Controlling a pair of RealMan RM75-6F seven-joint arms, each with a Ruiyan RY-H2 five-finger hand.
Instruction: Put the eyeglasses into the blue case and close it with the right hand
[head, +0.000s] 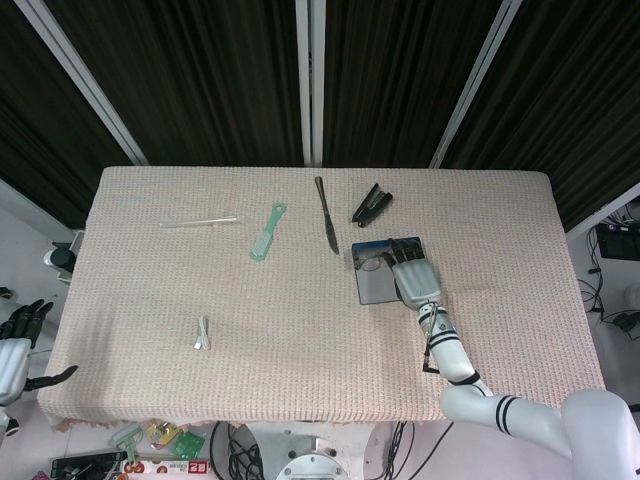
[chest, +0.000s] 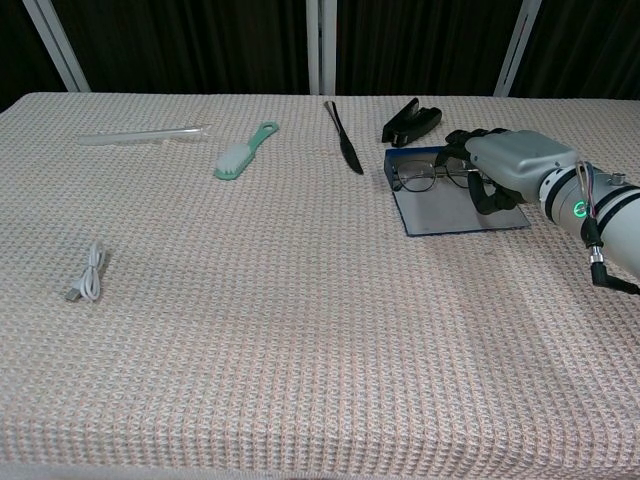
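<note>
Blue case (chest: 450, 210) lies open, eyeglasses (chest: 430, 176) inside at its far edge; right hand (chest: 505, 165) curled over them, grip unclear.

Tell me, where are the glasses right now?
The glasses lie in the open blue case at the right of the table, just in front of the black stapler, with the right hand over their right end.

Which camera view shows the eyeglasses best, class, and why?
The chest view: the eyeglasses show both lenses and the frame, lying in the blue case beside the right hand. In the head view, the eyeglasses are tiny and partly hidden under that hand.
</note>
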